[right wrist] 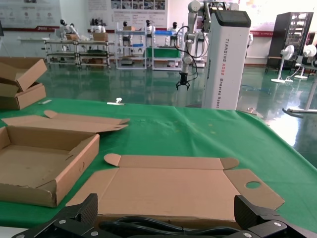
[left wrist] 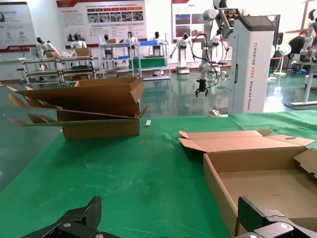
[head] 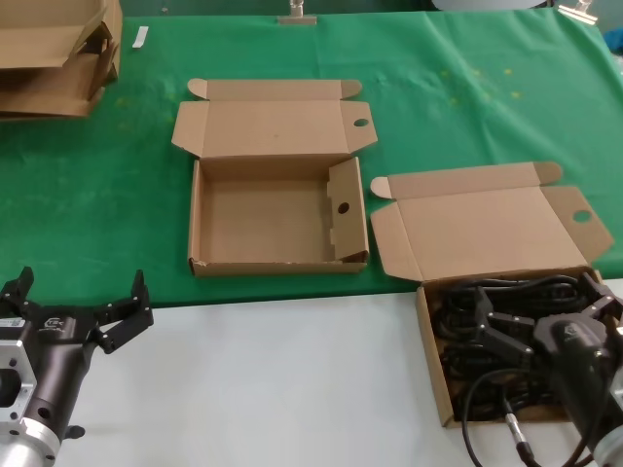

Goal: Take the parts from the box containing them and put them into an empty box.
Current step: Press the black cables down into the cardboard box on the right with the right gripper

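Note:
The box holding the parts [head: 434, 362] sits at the near right with its lid [head: 487, 224] laid open. Black coiled power cords [head: 526, 292] fill it. My right gripper [head: 537, 298] is open just above the cords, one finger on each side of the bundle. In the right wrist view the cords [right wrist: 163, 228] lie between the open fingers of the right gripper [right wrist: 168, 215], with the lid [right wrist: 173, 188] beyond. The empty box [head: 277, 219] stands open in the middle. My left gripper [head: 83, 284] is open and empty at the near left. In its wrist view the left gripper [left wrist: 171, 218] is beside the empty box [left wrist: 257, 173].
A stack of open cardboard [head: 54, 53] boxes lies at the far left corner and also shows in the left wrist view [left wrist: 99, 106]. Green cloth [head: 467, 88] covers the far table, with a white surface [head: 282, 379] at the near edge.

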`<state>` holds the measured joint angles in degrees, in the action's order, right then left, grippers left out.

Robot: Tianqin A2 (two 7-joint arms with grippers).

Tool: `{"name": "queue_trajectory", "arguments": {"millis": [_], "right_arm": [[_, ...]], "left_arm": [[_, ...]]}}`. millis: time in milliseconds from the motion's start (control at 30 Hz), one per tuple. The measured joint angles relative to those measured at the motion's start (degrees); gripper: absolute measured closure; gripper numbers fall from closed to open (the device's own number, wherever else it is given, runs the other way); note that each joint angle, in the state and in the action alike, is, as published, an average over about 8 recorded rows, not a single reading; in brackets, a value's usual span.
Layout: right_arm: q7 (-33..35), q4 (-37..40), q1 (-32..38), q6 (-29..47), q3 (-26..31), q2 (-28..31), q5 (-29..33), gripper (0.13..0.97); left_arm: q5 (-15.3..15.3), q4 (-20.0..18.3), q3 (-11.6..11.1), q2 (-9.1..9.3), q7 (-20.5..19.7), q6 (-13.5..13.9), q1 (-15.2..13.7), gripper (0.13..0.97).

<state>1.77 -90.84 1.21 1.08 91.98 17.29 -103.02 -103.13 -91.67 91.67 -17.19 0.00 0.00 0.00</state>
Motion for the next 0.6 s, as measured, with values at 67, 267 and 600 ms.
{"name": "queue_trajectory", "arguments": {"millis": [67, 267, 600], "right_arm": [[0.0, 0.0, 0.0, 0.0, 0.0, 0.0, 0.0, 0.129], [0.0, 0.0, 0.0, 0.0, 0.0, 0.0, 0.0, 0.129], [0.0, 0.0, 0.0, 0.0, 0.0, 0.0, 0.0, 0.129]], "left_arm": [[0.0, 0.0, 0.0, 0.0, 0.0, 0.0, 0.0, 0.132], [0.0, 0.0, 0.0, 0.0, 0.0, 0.0, 0.0, 0.132], [0.0, 0.0, 0.0, 0.0, 0.0, 0.0, 0.0, 0.132]]}}
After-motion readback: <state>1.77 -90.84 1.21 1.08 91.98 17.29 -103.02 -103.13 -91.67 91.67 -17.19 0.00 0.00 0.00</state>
